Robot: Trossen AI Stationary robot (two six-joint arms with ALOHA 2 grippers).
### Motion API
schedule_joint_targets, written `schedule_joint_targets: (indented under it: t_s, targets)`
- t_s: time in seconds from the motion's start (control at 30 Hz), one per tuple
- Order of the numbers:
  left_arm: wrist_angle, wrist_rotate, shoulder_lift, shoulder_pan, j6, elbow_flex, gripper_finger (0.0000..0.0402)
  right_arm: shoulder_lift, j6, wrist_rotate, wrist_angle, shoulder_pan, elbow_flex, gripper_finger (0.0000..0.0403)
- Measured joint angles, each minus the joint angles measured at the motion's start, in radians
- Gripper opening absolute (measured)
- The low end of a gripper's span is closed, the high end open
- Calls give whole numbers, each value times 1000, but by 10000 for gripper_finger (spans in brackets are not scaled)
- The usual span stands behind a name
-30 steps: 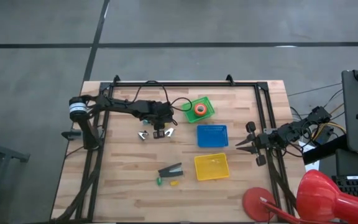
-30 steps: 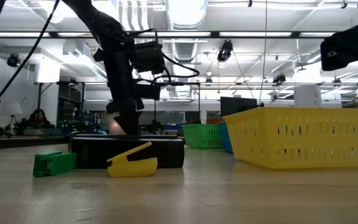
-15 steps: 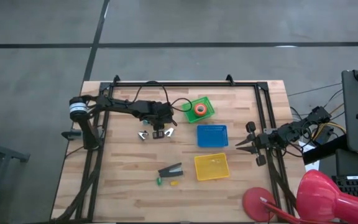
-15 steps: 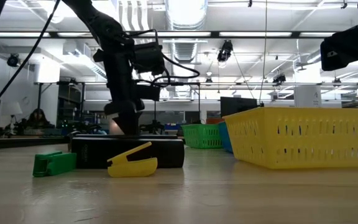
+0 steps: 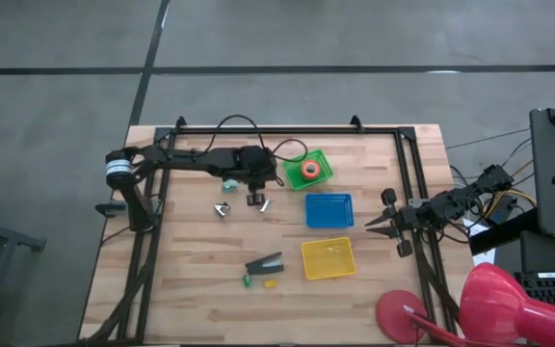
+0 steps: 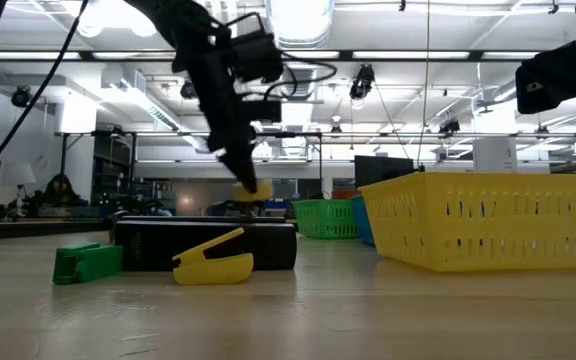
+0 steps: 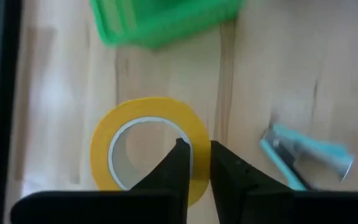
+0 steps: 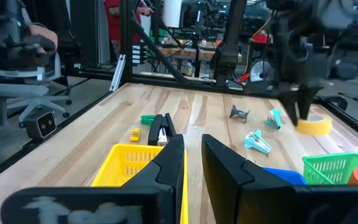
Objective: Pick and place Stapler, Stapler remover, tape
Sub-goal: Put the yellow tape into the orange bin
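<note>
a wooden table (image 5: 200,260) stood under me with a dark arm at each side. the left gripper (image 5: 254,185) reached in from the nine o'clock edge toward the table's centre, and its fingers (image 7: 178,163) were drawn narrow, pinching the rim of a flat yellow ring of tape (image 7: 148,149) and holding it up off the boards; in the level view the ring (image 6: 253,188) hung clear above the table, under the arm. at about two to three o'clock from that gripper sat a green basket (image 5: 321,156), and inside it lay the tape (image 5: 307,170), the thick red-orange roll with a hole through it. a blue basket (image 5: 329,209) lay at six o'clock from the green one, and a yellow basket (image 5: 327,257) at six o'clock from the blue. the stapler (image 5: 265,263), dark and wedge-shaped, lay on the boards just at nine o'clock of the yellow basket, with a small green piece (image 5: 247,280) and a small yellow piece (image 5: 269,284) just beside it toward six o'clock. near the left gripper, on the wood, lay a small cyan-handled clip (image 7: 303,158) and a little grey metal claw (image 5: 222,209). the right gripper (image 5: 376,223) waited at the three o'clock edge of the table, well apart from everything, its fingers (image 8: 169,163) nearly together with a slim gap and nothing between them.
</note>
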State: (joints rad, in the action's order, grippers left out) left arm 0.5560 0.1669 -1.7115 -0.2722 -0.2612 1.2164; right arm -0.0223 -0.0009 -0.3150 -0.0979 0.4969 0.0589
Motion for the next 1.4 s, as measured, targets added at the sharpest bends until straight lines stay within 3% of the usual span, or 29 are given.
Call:
schedule_joint_targets:
  t_s: [0.47, 0.73, 0.87, 1.4]
  targets:
    - [-10, -193, 0, 0, -12, 258, 47, 0, 0, 0, 0, 0, 0, 52]
    - [-96, -250, -12, 2, -25, 309, 42, 0, -2, 0, 0, 0, 0, 52]
    - [-160, -261, -62, 6, -25, 311, 44, 0, 0, 0, 0, 0, 0, 52]
    - [-158, -247, -297, -10, -29, 451, 48, -1, 0, 0, 0, 0, 0, 52]
